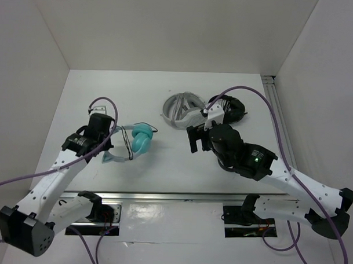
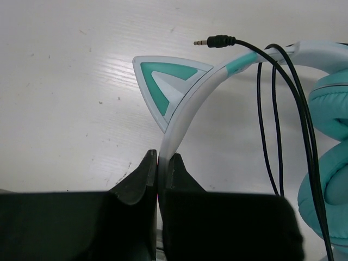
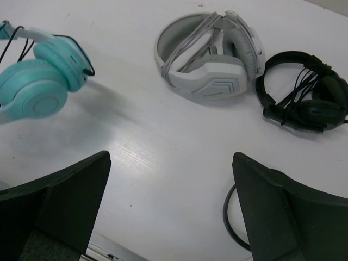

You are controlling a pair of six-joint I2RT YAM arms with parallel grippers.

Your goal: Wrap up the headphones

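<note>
The teal headphones (image 1: pixel 141 140) hang over the table's left middle, with a pale headband (image 2: pixel 185 114), a cat ear (image 2: pixel 163 87) and a thin black cable (image 2: pixel 277 92) looped round them; its jack plug (image 2: pixel 217 41) sticks out free. My left gripper (image 1: pixel 106 142) is shut on the headband, which passes between its fingertips (image 2: pixel 157 163). My right gripper (image 1: pixel 195 138) is open and empty above the table's middle. The teal earcups (image 3: pixel 41 81) show at the left of the right wrist view, apart from its fingers (image 3: pixel 70 190).
Grey-white headphones (image 1: pixel 180 109) lie at the back middle and show in the right wrist view (image 3: pixel 212 60). Black headphones (image 1: pixel 229 108) (image 3: pixel 307 95) lie right of them. Walls close the table on three sides. A metal rail (image 1: pixel 174 197) runs along the near edge.
</note>
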